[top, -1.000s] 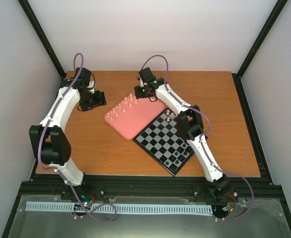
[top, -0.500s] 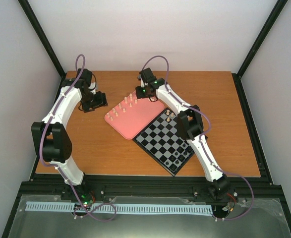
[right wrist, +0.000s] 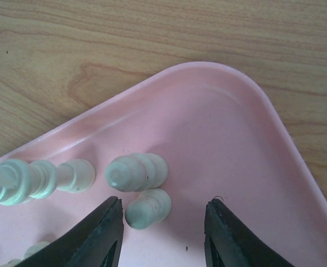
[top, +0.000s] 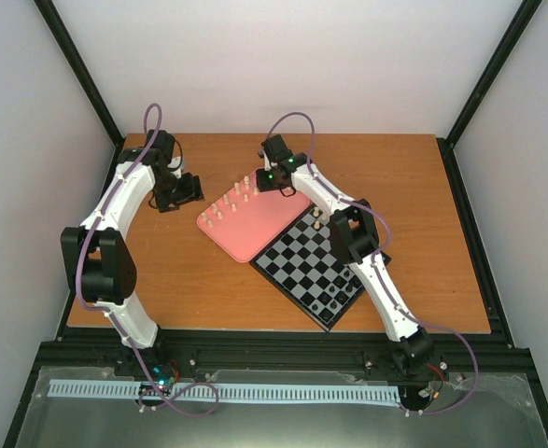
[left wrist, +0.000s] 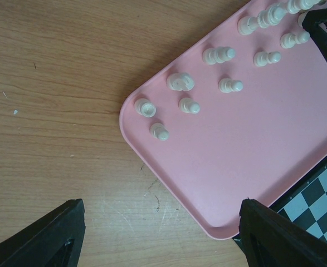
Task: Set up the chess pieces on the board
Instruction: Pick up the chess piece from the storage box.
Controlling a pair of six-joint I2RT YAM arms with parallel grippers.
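Chess pieces stand in rows on the pink tray. Most of them are not on the board yet. The right gripper has pulled its fingers closer together than a second ago. One small cream piece sits between them. It is very near one finger, with a gap on the other side, so nothing is pinched yet. A bigger piece stands just past the fingertips. I think a grab is about to happen. The left gripper is wide open and holds nothing. A corner of the tray lies below and beyond its fingers. Since the earlier picture, both arms have shifted only a little.
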